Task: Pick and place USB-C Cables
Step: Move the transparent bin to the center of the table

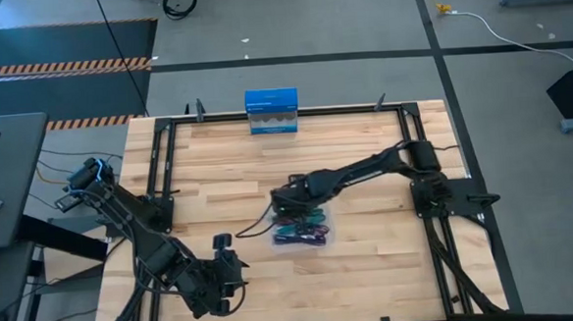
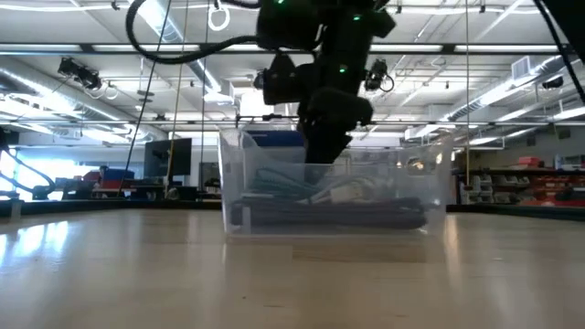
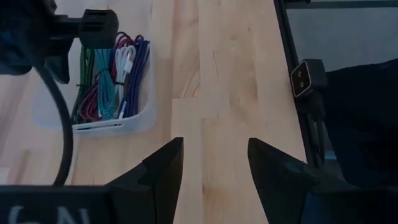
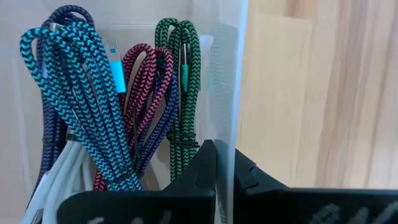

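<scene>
While the left gripper [image 1: 224,244] waited at the near-left part of the table [image 1: 370,254], its fingers [image 3: 163,167] spread apart over bare wood and holding nothing, the work lay further right at the clear plastic tray [image 1: 328,235]. The six USB-C cables [image 4: 112,106] were all in that tray: in the right wrist view the dark purple, white-grey, teal, maroon, blue-purple and green bundles lay side by side, the green one against the tray's clear wall. The right gripper [image 4: 225,168] hung over that edge of the tray with its fingers pressed together; they appeared to pinch the tray's wall rather than any cable, though the green bundle's lower loop was so near that I could not rule out its being caught. The risk, as I judged it, was that a lift from there would drag or tip the light tray. The neighbouring cables, packed close together, could also snag and come up together.
</scene>
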Robot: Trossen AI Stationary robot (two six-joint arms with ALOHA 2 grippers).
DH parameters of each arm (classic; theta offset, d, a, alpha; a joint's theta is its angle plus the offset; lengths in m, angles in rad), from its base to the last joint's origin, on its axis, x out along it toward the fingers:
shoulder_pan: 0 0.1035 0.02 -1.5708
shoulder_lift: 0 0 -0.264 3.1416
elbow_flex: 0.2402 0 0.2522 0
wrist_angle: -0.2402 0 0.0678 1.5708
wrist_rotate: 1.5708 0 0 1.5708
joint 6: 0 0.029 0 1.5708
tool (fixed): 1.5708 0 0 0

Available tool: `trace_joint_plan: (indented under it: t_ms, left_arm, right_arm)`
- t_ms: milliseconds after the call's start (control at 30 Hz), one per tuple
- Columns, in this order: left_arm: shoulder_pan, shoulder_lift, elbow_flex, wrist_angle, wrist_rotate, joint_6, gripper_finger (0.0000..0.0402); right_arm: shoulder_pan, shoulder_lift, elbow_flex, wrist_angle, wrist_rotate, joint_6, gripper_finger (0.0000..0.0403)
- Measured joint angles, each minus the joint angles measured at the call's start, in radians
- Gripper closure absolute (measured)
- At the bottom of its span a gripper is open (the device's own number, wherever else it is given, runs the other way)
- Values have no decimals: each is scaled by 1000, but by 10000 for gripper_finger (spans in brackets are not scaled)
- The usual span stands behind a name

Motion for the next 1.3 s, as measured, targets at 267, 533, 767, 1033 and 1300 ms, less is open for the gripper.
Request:
trace_joint_plan:
  t_ms: [267, 533, 767, 1033, 1300]
  left_arm:
    - [-61, 0, 0, -79, -3, -65, 214]
    - [-93, 0, 0, -86, -27, -106, 214]
    - [-93, 0, 0, -89, -42, -106, 214]
    - [-84, 0, 0, -90, -53, -105, 214]
    - [-84, 0, 0, -88, -53, -106, 214]
  right_arm:
    - [-76, 66, 85, -35, -38, -56, 400]
    - [-161, 50, 82, -25, -26, -61, 400]
    - [-177, 52, 82, -23, -36, -90, 400]
    - [-189, 52, 82, 5, -41, -108, 400]
    - [-190, 52, 82, 5, -42, -94, 400]
